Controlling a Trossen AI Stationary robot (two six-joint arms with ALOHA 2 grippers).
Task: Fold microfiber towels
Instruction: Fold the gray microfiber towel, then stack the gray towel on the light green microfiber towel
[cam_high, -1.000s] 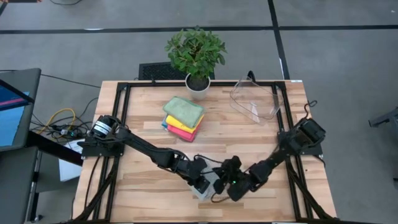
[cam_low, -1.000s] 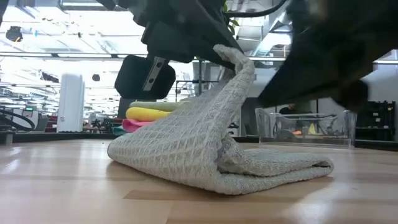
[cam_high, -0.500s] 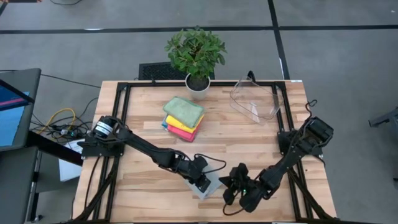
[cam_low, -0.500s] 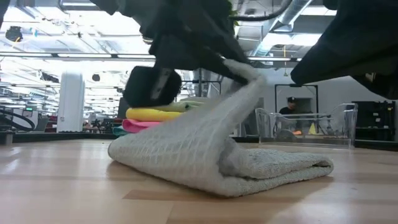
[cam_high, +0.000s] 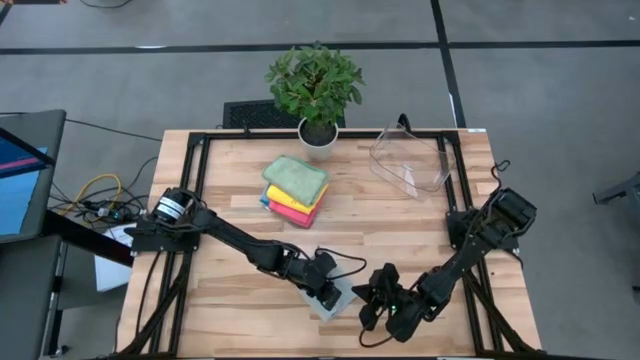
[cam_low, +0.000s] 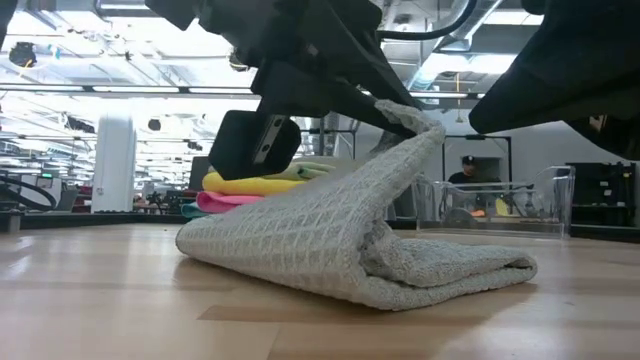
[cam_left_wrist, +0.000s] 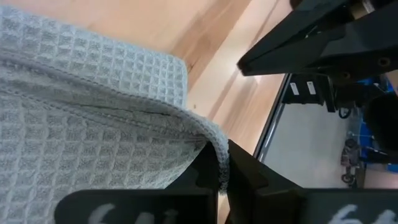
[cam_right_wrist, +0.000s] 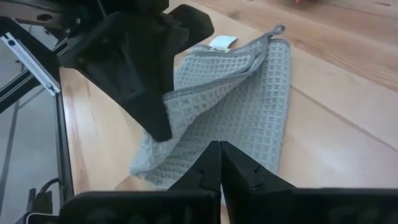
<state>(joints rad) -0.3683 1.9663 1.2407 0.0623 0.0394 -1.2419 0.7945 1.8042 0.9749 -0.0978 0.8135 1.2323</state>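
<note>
**Grey towel half folded near the front edge, finished stack waits behind**

The wooden tabletop (cam_high: 400, 215) carries everything. Near its back edge stand a potted plant (cam_high: 315, 90) and, toward the back right corner, a clear plastic bin (cam_high: 410, 160). A stack of folded towels (cam_high: 294, 190) in green, yellow, pink and blue lies a little behind the centre, so this part of the work looks finished.

One grey towel (cam_low: 340, 250) is left, close to the front edge, near its middle. It is already doubled. In the right wrist view it looks like a long strip with its long axis running about from the front edge toward the back, a little slanted.

The left gripper (cam_left_wrist: 222, 177) has its fingers clamped on the top layer's edge and holds it lifted, so I judge one fold is under way. The right gripper (cam_right_wrist: 220, 163) hovers just beside the towel toward the right edge, fingers together and holding nothing.
</note>
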